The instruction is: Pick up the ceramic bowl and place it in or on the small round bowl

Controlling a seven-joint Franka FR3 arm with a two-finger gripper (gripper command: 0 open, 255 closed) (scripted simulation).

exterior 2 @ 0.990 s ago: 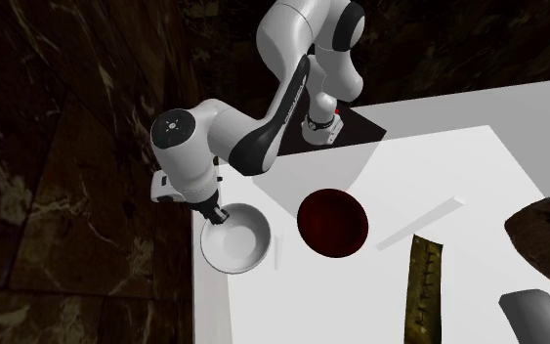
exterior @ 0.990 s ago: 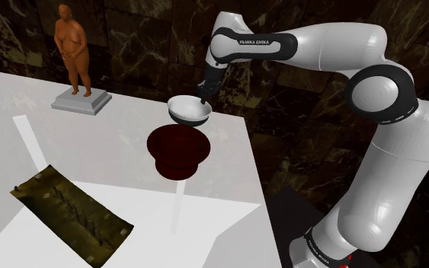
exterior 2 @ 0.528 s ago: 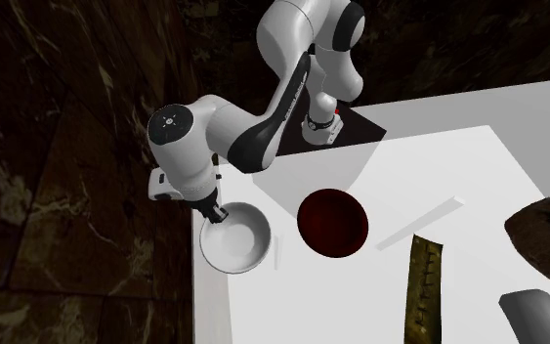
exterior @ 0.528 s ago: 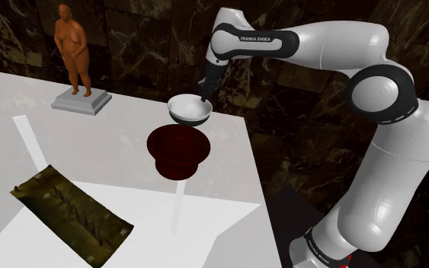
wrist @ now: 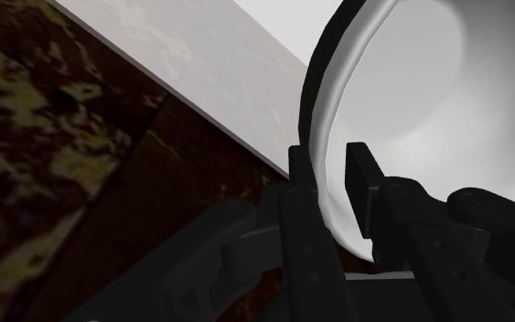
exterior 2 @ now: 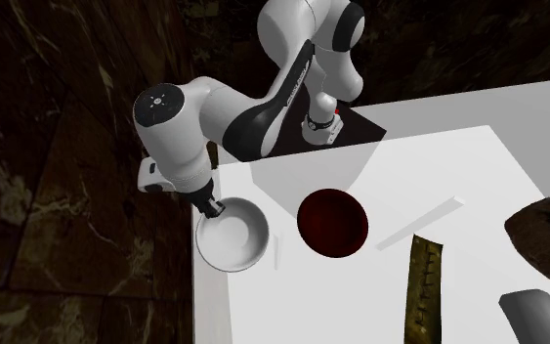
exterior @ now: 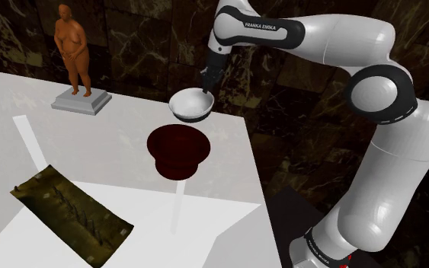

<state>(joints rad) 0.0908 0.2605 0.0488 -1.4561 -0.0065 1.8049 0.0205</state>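
Holding, item one: the white bowl (wrist: 402,110), its rim pinched by your end effector (wrist: 333,169), one finger inside the wall and one outside. It hangs at the table's (exterior: 113,145) edge, apparently raised clear of the surface. Item two: the dark red round bowl (exterior: 177,148), upright on the table, mouth open, near the white bowl but apart from it. Bystanders: a brown figurine (exterior: 73,49) on a grey plinth, and a dark mottled slab (exterior: 68,205). Status, by my reckoning: grasp done, lift just begun. You have left the rest of the lift, the carry across to the red bowl, the lowering into it, and the release.
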